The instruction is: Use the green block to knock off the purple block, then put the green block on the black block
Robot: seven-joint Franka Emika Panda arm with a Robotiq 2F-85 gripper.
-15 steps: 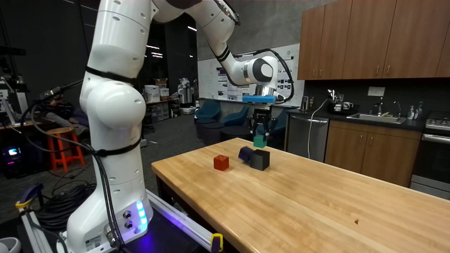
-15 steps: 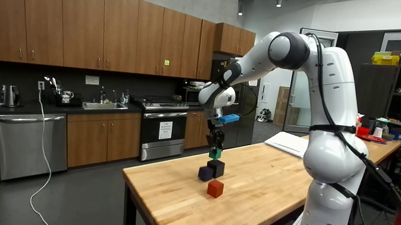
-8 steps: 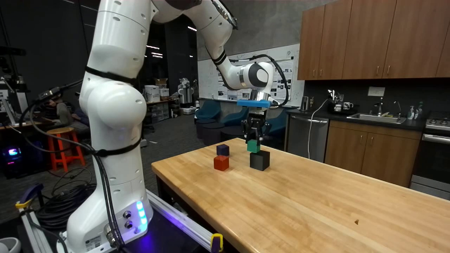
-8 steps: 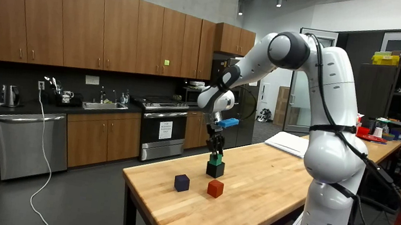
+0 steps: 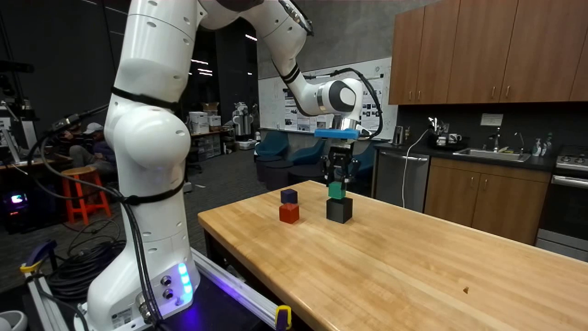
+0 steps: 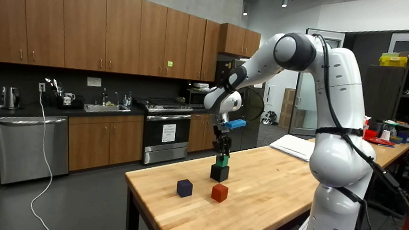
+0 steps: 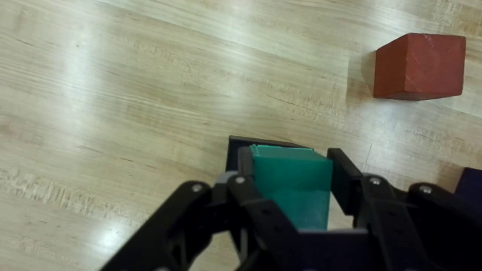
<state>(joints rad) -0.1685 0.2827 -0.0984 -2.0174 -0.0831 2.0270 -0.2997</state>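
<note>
My gripper (image 5: 338, 182) points down with its fingertips around the small green block (image 5: 336, 190), which also shows in an exterior view (image 6: 222, 161). In the wrist view the green block (image 7: 295, 188) sits between the fingertips, with no clear gap at the tips. It is right over the larger black block (image 5: 339, 210) and appears to touch its top; a small gap cannot be ruled out. The black block's edge (image 7: 233, 153) peeks out behind the green block. The purple block (image 5: 289, 196) lies on the table, apart from the black one; only its corner (image 7: 471, 184) shows in the wrist view.
A red block (image 5: 289, 213) stands on the wooden table (image 5: 390, 257) near the purple block; it shows in the wrist view too (image 7: 433, 67). The purple block (image 6: 184, 188) is close to the table's end edge. White papers (image 6: 294, 146) lie farther along the table.
The purple block, one second ago tilted against the black block's side, has moved away and lies flat on the table. The gripper and green block lowered onto the black block, then shifted slightly sideways together.
</note>
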